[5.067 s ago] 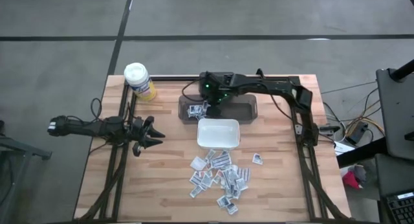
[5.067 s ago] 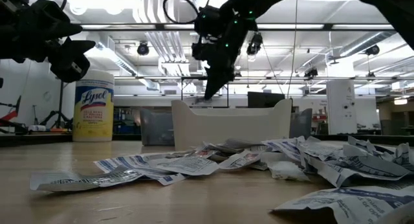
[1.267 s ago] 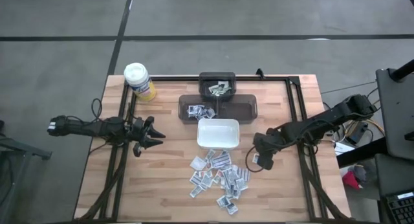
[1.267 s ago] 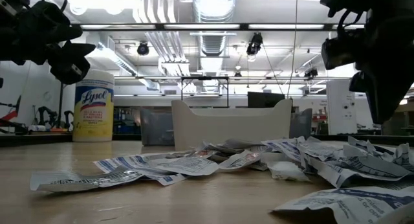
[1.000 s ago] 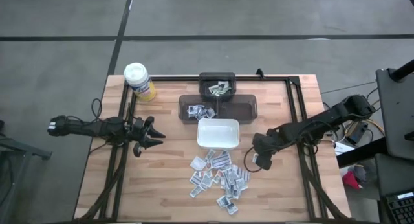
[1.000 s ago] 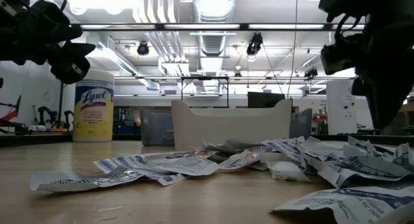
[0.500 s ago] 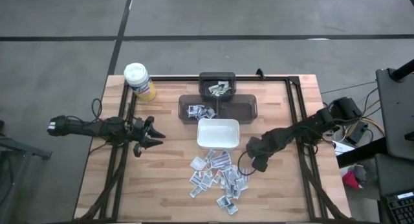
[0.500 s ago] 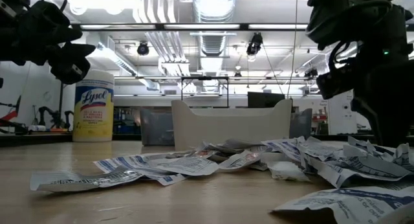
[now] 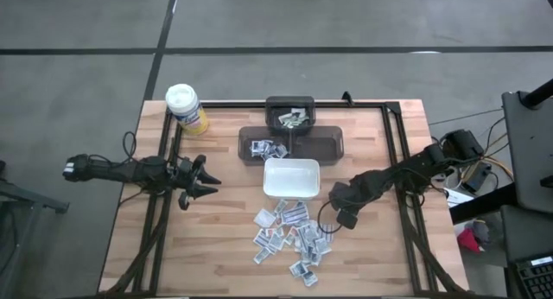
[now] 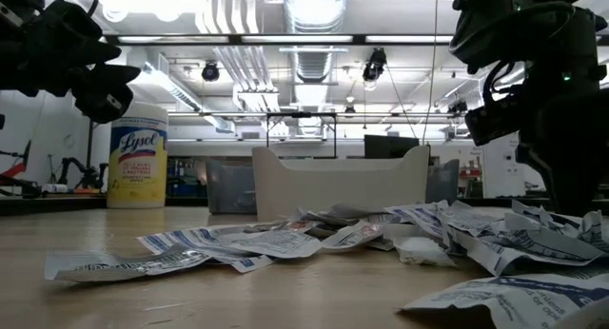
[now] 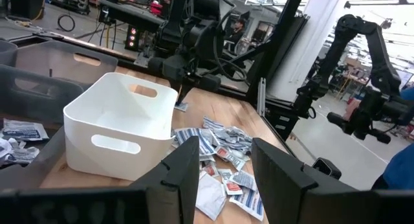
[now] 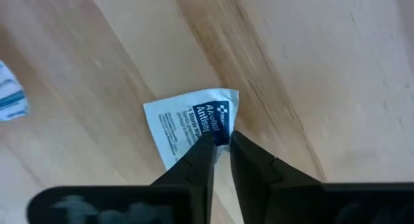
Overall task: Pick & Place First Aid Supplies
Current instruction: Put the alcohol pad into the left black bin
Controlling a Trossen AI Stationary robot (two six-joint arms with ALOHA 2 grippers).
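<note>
As I read the high view, the right gripper is down on the tabletop beside the loose packets, below the white dish; two dark trays behind the dish hold more packets. My left gripper waits well apart at the left edge, near the yellow canister.

Low view: packets lie before the dish; right arm at right.

Left wrist view: jaws spread, nothing between them.

Right wrist view: jaws nearly together, pinching the edge of one packet flat on the wood.
</note>
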